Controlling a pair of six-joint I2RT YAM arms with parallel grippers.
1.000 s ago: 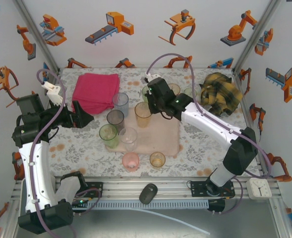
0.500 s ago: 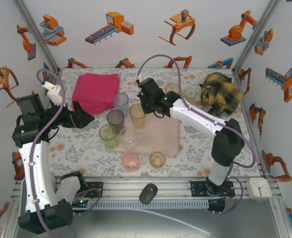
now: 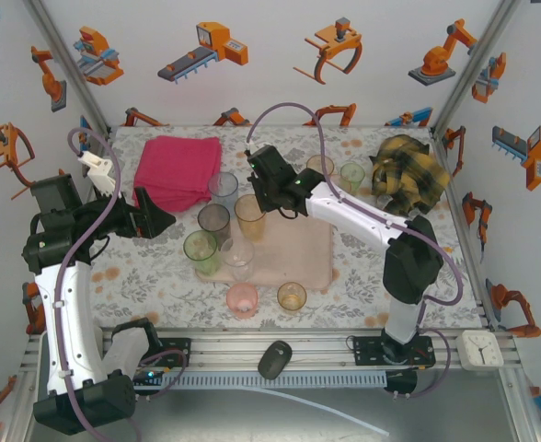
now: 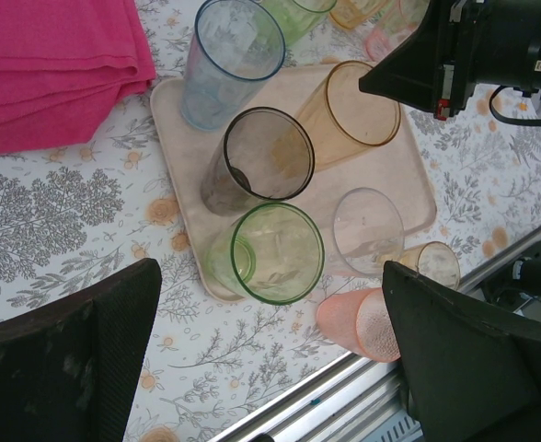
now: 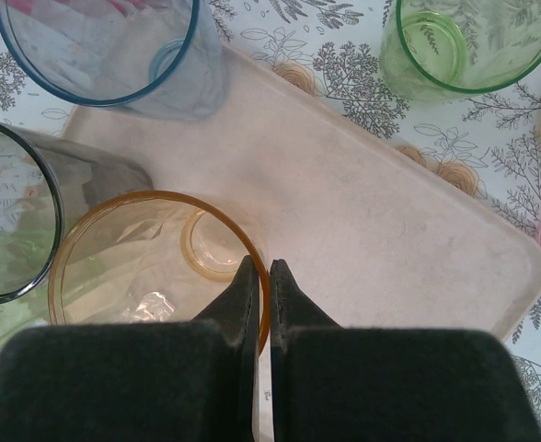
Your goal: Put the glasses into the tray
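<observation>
Orange glass (image 3: 250, 216) shifted left across tray (image 3: 300, 256) on floral table (image 3: 367, 276), right tool (image 5: 261, 269) clamping it.

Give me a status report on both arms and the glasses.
Right gripper fingers shut on orange glass rim, over tray. Left gripper fingers open, empty. Pink glass off tray, near edge. Grey glass close alongside orange one.

White-shelled arms (image 3: 63, 313) with black joints trail mauve cables (image 3: 280, 109) to a black left hand (image 3: 160, 217) and right hand (image 5: 259, 267).

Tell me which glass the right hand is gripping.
The orange glass over the tray: the right hand pinches its rim, while the grey glass beside it stands free.
</observation>
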